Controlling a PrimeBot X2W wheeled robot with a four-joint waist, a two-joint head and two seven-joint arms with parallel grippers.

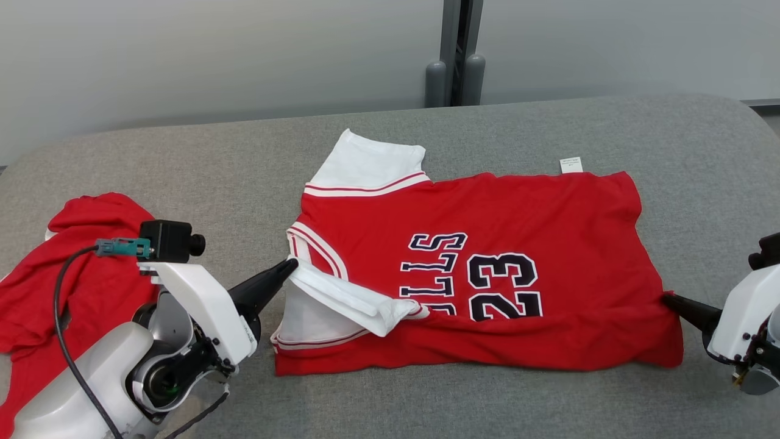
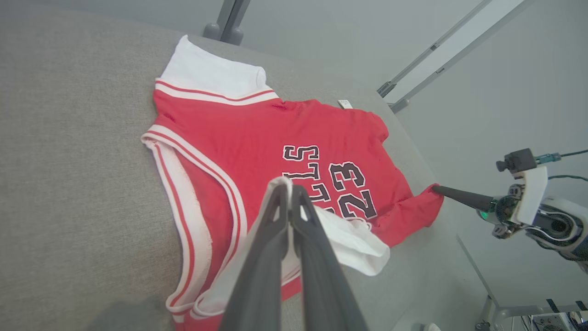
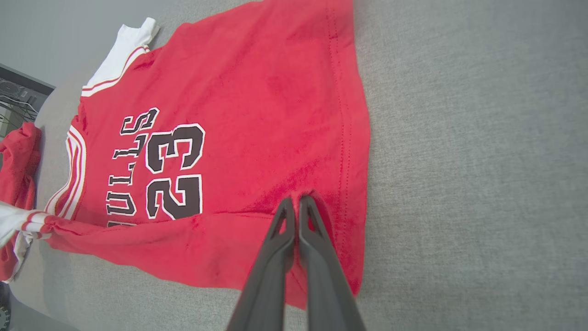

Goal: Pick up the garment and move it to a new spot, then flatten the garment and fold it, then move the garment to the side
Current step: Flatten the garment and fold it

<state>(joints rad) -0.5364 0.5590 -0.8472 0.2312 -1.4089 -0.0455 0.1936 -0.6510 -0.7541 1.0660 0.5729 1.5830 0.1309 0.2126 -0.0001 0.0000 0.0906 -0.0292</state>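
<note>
**A:** What do the jaws hold?

**B:** Both pairs are pressed fully together. The left gripper pinches the white sleeve of the jersey. The right gripper pinches its red hem, which puckers at the tips.

**A:** Where is the jersey?

**B:** It lies at the centre of the grey cushion, with the left gripper at eight o'clock and the right at four. A spare red garment lies at nine.

**A:** How should the fold go?

**B:** Probably by lifting both ends together, keeping the edge taut, then carrying it evenly toward twelve.
</note>
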